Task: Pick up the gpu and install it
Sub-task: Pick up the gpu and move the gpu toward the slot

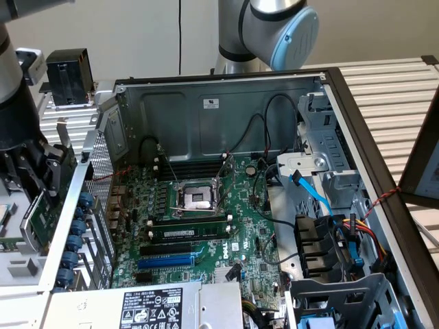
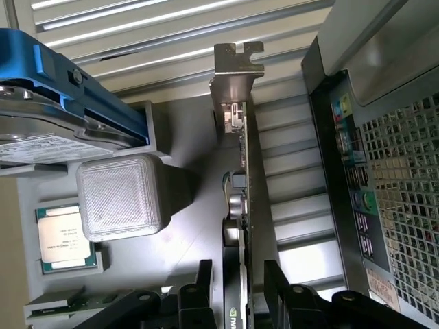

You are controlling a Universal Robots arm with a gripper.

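The gpu edge-on, between open fingers, near end cut off

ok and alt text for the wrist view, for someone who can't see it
The open gripper straddles the edge-on gpu, its metal bracket pointing away over a slatted table. To one side sit a cpu, a white ribbed block and a hard drive in a blue caddy; on the other, the computer case's rear panel.

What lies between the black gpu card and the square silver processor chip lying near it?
A pale ribbed plastic cube stands between the edge-on black gpu card and the square silver processor chip; the wrist view shows it.
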